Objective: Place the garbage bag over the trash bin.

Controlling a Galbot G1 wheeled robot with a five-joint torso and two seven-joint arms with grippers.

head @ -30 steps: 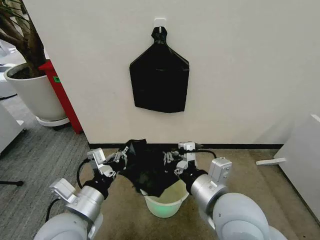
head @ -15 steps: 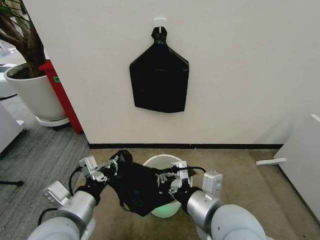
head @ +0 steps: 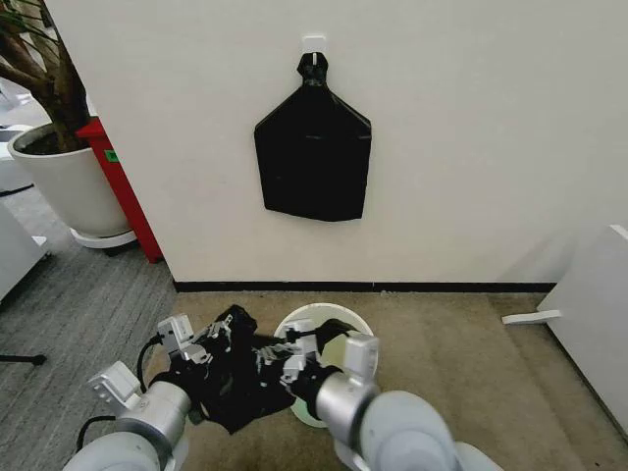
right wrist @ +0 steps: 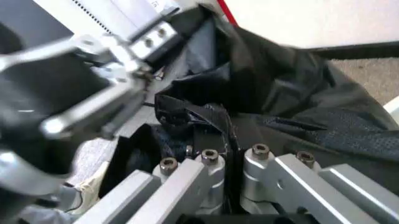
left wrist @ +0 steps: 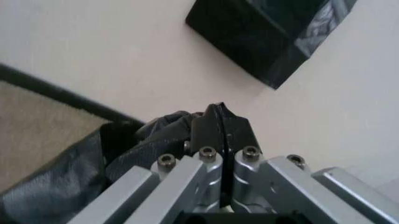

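Both of our grippers are pinched shut on the garbage bag (head: pixel 235 378), in front of us well above the floor. Our left gripper (head: pixel 218 337) holds the bag's upper left edge; in the left wrist view the left gripper (left wrist: pixel 221 133) has its two dark fingers pressed together with a fold of the garbage bag (left wrist: pixel 134 149) caught between them. Our right gripper (head: pixel 278 359) has reached across toward the left one and grips the bag just beside it. In the right wrist view the right gripper (right wrist: pixel 218 140) is closed on a crumpled ridge of the garbage bag (right wrist: pixel 299 107), and the left gripper (right wrist: pixel 134 70) appears close by.

The bag is black, glossy and bunched between the two grippers, hanging as a loose clump to the left of the trash bin (head: pixel 334 321). It overlaps the bin's left rim in the head view, but most of the bin's mouth is uncovered. The bin is round and cream-white and stands upright on the tan carpet (head: pixel 461 343), close to the wall (head: pixel 471 147).

On that wall above the bin hangs a flat black bag bundle (head: pixel 312 152), knotted at its top on a small hook; the bag bundle (left wrist: pixel 274 32) also appears in the left wrist view. To the far left stands a white plant pot (head: pixel 64 182) beside a red panel (head: pixel 123 186).
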